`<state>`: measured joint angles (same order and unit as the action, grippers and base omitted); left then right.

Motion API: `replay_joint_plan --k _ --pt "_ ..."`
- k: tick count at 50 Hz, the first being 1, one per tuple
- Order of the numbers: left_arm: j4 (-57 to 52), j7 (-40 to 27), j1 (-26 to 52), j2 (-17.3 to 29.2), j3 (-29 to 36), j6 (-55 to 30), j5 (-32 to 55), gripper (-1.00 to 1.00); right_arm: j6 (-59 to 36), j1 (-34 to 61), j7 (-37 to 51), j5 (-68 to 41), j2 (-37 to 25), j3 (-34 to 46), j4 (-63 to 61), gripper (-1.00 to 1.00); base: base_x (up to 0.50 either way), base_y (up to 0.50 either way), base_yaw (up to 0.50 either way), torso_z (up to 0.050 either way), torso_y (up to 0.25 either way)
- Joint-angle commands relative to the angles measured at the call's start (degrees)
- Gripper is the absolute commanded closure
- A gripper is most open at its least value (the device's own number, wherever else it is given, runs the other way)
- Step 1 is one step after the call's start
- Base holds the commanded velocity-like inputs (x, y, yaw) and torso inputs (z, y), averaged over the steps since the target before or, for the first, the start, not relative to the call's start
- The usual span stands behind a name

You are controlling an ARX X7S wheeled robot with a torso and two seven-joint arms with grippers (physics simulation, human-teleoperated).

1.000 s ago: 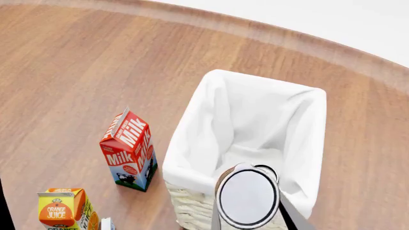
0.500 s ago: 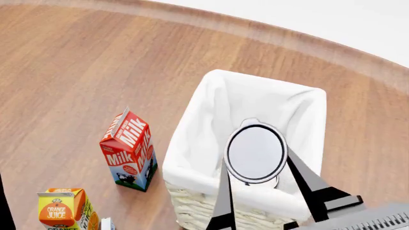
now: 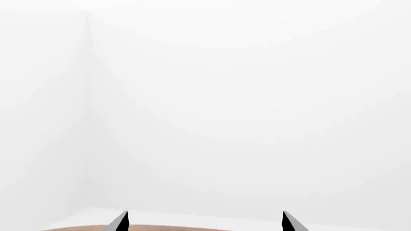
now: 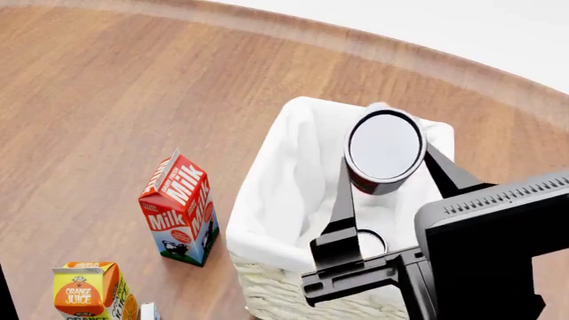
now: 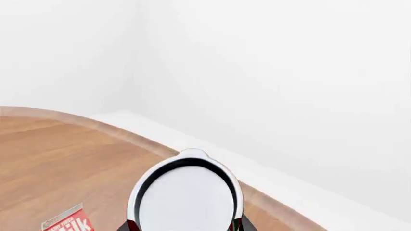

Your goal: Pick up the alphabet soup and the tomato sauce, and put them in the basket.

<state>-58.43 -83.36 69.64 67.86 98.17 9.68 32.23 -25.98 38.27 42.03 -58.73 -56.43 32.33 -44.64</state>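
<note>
Risen above the basket [image 4: 266, 220], right gripper [image 4: 385, 167] pinching tomato sauce [image 4: 384, 150], label mostly hidden, left gripper [image 3: 202, 222] spread.

My right arm reaches forward from the lower right of the head view, its dark wrist block low and near the camera, with the two long black fingers [image 4: 342, 200] stretching away and upward from it. My right gripper [image 4: 384, 155] is clamped on the tomato sauce [image 4: 384, 148], one finger on each side of the can, which is held raised with its silvery top facing the head camera. In the right wrist view only the fingertips show, flanking the can [image 5: 186, 197]. My left gripper [image 3: 202, 222] shows just two dark fingertips spread well apart, with nothing between them.
</note>
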Motion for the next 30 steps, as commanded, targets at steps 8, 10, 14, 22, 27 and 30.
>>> replay_joint_plan --k 8,10,14,22,27,30 --pt "0.8 0.3 -0.5 -0.3 -0.1 0.2 0.0 -1.00 -6.3 8.6 -7.0 -2.9 0.7 0.5 6.9 1.00 0.00 0.00 0.00 0.000 0.000" --pt "0.8 0.4 -0.5 -0.2 -0.2 0.3 0.1 -1.00 -6.3 9.3 -9.0 -2.2 0.8 0.9 7.7 1.00 0.00 0.00 0.00 0.000 0.000" --pt "1.0 0.5 -0.5 -0.2 -0.3 0.3 0.2 -1.00 -7.5 11.1 -10.6 -1.5 0.6 1.2 9.1 1.00 0.00 0.00 0.00 0.000 0.000" --pt "0.8 0.4 -0.6 -0.4 -0.5 0.0 0.2 -1.00 -11.6 14.7 -10.8 -3.4 1.2 1.6 11.8 1.00 0.00 0.00 0.00 0.000 0.001" --pt "0.8 0.5 -0.7 -0.3 -0.6 0.0 0.3 -1.00 -16.7 18.3 -11.6 -5.4 2.3 3.2 14.1 1.00 0.00 0.00 0.00 0.000 0.000" --pt "1.1 0.6 -1.0 -0.5 -0.5 0.1 0.1 -1.00 -19.9 20.9 -12.1 -5.2 2.7 4.5 15.2 1.00 0.00 0.00 0.00 0.000 0.000"
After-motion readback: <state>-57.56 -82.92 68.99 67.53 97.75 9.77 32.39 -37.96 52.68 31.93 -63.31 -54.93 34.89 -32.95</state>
